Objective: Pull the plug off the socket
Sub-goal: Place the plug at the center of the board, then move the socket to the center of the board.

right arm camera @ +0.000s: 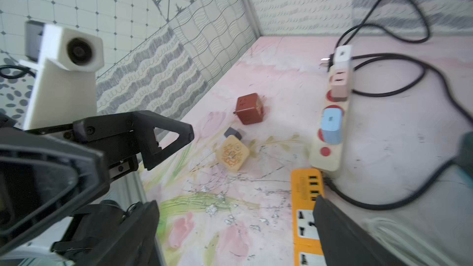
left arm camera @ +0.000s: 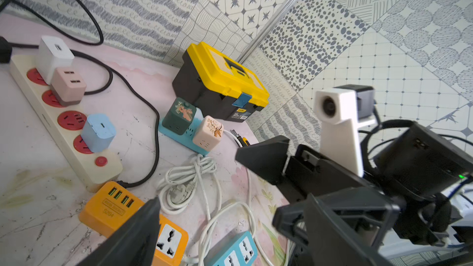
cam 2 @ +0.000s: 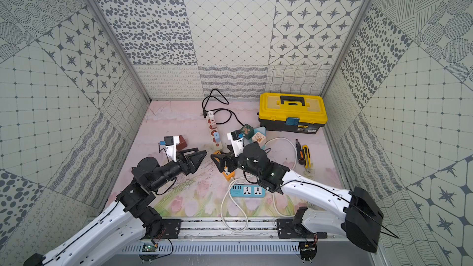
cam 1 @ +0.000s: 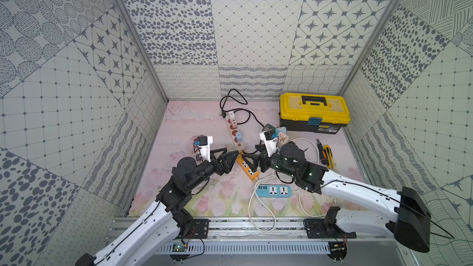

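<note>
Currently your left pincer (cam 1: 231,150) hangs wide open and empty above the tabletop (cam 1: 184,124). Your right pincer (cam 1: 249,150) is likewise spread wide, gripping nothing, over the orange strip (left arm camera: 110,208). The blue plug (left arm camera: 98,133) sits seated in the cream power strip (left arm camera: 110,170), with a pink plug (left arm camera: 67,85) and a white plug (left arm camera: 53,57) further along it. A brown cube (right arm camera: 249,108) and a yellow cube (right arm camera: 232,156) lie loose nearby.

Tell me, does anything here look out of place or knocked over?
Yes. A red-brown adapter cube lies tipped on the mat, a prong sticking out sideways, plugged into nothing. Near it a cream cube lies loose too. The mat itself looks scratched and worn.
</note>
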`<action>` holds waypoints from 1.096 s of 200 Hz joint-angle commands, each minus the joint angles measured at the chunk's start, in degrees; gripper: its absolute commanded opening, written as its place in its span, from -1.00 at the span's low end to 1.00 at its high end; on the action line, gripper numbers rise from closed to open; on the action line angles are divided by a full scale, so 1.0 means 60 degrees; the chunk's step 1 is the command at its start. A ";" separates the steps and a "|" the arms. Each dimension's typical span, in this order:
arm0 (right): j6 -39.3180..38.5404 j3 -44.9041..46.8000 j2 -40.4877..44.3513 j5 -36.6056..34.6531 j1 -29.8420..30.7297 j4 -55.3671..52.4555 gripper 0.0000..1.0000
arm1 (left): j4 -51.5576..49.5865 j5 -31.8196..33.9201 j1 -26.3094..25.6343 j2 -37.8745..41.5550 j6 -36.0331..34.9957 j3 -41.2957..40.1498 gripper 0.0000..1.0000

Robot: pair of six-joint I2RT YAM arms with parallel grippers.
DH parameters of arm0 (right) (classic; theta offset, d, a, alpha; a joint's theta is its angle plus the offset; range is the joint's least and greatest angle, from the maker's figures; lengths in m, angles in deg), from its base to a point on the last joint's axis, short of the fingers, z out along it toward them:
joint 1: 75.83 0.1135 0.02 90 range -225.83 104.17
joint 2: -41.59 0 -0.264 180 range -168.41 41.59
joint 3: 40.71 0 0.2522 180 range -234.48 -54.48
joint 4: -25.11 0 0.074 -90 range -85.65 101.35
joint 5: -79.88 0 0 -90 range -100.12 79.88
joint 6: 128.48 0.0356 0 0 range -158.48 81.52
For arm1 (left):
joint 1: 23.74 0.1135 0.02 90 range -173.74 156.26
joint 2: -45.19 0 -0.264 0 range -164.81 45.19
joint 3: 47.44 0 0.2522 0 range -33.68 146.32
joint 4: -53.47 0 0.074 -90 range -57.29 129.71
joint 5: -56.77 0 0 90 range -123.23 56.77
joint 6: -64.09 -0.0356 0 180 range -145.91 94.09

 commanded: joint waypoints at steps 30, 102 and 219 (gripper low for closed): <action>0.0481 0.1626 0.0615 0.0630 -0.2108 0.1136 0.99 | 0.0641 -0.1242 0.0062 -0.3729 0.1197 0.1318 0.71; 0.0491 0.1503 0.0916 -0.0125 -0.2645 -0.0118 0.99 | -0.3404 0.0643 0.0062 -0.5916 0.0826 0.3779 0.49; -0.6961 0.1046 0.0398 0.0583 -0.4048 -0.2058 1.00 | -0.3403 0.0498 -0.0969 -0.7154 0.0356 0.5130 0.48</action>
